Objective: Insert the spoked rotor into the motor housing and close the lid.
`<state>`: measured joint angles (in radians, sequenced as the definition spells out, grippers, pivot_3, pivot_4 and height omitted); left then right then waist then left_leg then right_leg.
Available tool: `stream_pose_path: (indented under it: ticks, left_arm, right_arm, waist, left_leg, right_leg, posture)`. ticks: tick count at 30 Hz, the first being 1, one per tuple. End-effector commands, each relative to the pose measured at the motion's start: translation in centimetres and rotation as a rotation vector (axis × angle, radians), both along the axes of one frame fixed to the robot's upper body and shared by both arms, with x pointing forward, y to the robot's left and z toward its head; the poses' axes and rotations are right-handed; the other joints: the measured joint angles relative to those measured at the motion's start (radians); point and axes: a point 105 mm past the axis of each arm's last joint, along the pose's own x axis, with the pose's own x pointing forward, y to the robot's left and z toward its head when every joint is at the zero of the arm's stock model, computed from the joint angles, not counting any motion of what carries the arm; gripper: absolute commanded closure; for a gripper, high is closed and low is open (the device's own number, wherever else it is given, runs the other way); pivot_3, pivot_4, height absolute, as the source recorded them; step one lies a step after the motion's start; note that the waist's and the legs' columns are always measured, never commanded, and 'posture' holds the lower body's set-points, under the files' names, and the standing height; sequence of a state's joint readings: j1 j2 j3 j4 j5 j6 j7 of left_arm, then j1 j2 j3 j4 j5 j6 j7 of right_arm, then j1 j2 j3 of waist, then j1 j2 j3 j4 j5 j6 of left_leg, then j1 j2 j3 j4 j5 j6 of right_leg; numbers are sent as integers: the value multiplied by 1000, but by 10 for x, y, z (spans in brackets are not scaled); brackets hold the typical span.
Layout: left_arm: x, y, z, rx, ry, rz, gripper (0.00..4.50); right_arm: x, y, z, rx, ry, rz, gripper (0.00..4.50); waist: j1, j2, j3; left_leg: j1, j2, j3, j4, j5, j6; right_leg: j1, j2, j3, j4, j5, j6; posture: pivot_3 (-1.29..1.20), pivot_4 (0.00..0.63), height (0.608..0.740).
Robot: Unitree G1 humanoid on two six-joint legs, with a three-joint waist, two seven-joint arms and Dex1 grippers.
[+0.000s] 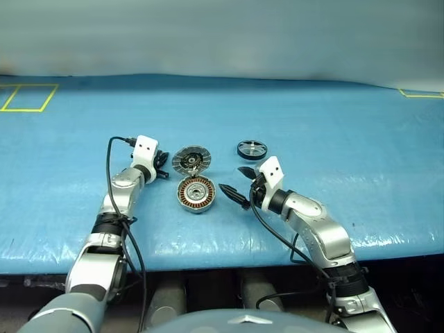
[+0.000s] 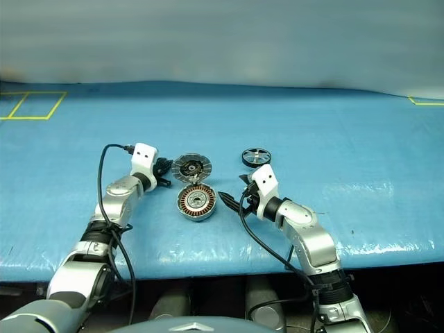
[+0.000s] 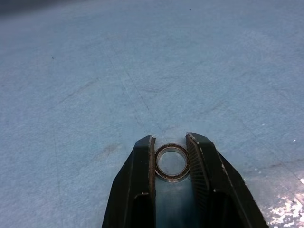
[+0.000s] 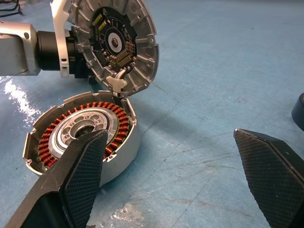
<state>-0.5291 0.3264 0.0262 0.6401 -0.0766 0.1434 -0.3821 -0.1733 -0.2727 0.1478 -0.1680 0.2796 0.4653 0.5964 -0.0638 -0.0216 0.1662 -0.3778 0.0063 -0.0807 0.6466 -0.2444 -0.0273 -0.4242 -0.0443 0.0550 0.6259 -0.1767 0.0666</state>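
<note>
The motor housing (image 1: 197, 209) lies open on the blue table, copper windings showing, and the lid (image 1: 191, 160) stands up on its hinge behind it, inner face towards me. The spoked rotor (image 1: 252, 149) lies flat to the right, beyond my right gripper (image 1: 234, 179). That gripper is open and empty, its fingers pointing at the housing (image 4: 124, 159) from the right. My left gripper (image 1: 162, 165) sits just left of the lid. In the left wrist view its fingers (image 3: 199, 161) press on both sides of a small thin metal ring (image 3: 172, 163) low over the table.
Blue sheeting covers the whole table (image 1: 333, 125). Yellow tape marks lie at the far left (image 1: 28, 97) and far right (image 1: 420, 93). The table's front edge (image 1: 222, 260) runs just below both forearms. A black cable (image 1: 111, 159) loops off the left wrist.
</note>
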Motion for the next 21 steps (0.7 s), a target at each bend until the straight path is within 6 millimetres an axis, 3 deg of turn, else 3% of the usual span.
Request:
stream_pose_path:
  ticks: [1, 6, 12, 15, 17, 21]
  left_arm:
    - [-18, 10, -23, 18, 67, 2, 3853]
    - [-28, 24, -13, 32, 10, 10, 3853]
    - [-56, 24, 28, -152, -128, -148, 3853]
    - [-72, 29, 35, -212, -114, -209, 3853]
    - [-79, 27, 37, -227, -99, -250, 3853]
    - [-105, -3, 46, -261, -45, -493, 3853]
  right_arm:
    - [2, 3, 14, 13, -53, 10, 0]
    - [2, 5, 13, 12, -54, 14, 0]
    - [-3, 7, 13, 25, -57, 55, 0]
    - [-8, 9, 11, 21, -55, 102, 0]
    - [-10, 9, 10, 20, -54, 115, 0]
    - [-18, 13, 2, -30, -50, 204, 0]
  waist:
    - [-2, 0, 0]
    - [-2, 0, 0]
    - [0, 0, 0]
    - [5, -1, 1]
    - [6, -1, 1]
    - [5, -1, 2]
  left_leg:
    - [0, 0, 0, 0, 0, 0]
    - [0, 0, 0, 0, 0, 0]
    - [-1, 1, 1, -1, 0, 0]
    - [-3, 1, 1, -1, 0, 0]
    - [-3, 1, 1, -1, 0, 0]
    - [-3, 1, 1, 0, 0, 0]
  right_leg:
    - [0, 0, 0, 0, 0, 0]
    - [0, 0, 1, 0, 0, 0]
    - [-2, 0, 1, 0, -1, -2]
    - [-3, 0, 1, 0, -1, -2]
    - [-3, 0, 0, 0, -1, -2]
    - [-3, 0, 1, -1, -1, -2]
  posture:
    - [0, 150, 740]
    - [0, 150, 740]
    - [0, 150, 740]
    - [0, 150, 740]
    - [0, 150, 740]
    - [0, 150, 740]
